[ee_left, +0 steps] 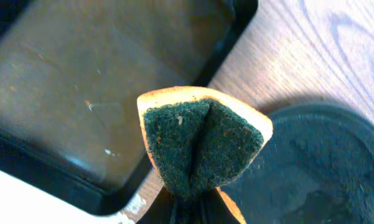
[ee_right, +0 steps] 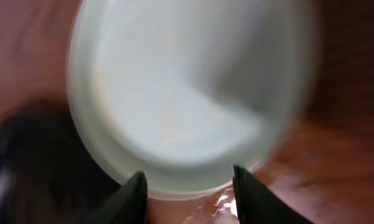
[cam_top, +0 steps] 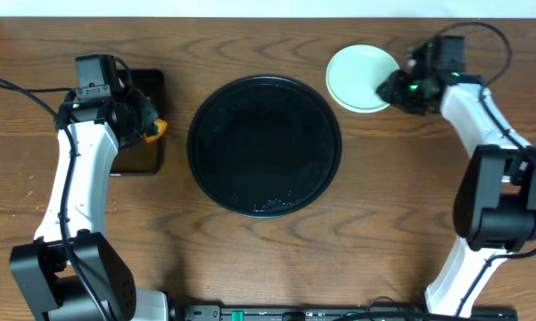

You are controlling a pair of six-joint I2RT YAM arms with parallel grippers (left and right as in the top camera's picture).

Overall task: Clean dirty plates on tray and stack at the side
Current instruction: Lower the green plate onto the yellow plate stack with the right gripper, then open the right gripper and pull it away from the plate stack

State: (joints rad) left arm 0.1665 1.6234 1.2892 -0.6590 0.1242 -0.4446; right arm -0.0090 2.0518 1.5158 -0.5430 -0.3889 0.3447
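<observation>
The plates (cam_top: 358, 77) sit stacked on the surface at the upper right of the overhead frame, just beside the round black tray (cam_top: 264, 145) at centre. The right gripper (cam_top: 394, 87) is at their right edge, jaws apart. At the left, the left gripper (cam_top: 145, 120) has its jaws pinched on a sponge (ee_left: 202, 146) by the edge of a small rectangular tray (ee_left: 81, 81).

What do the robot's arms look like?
Both the left arm and the right arm have smooth white tubes joined by chunky black joints. Thin black cables loop off near the wrists, and a tiny green light glows on the right one. The right pincer has two dark pointed fingers.
</observation>
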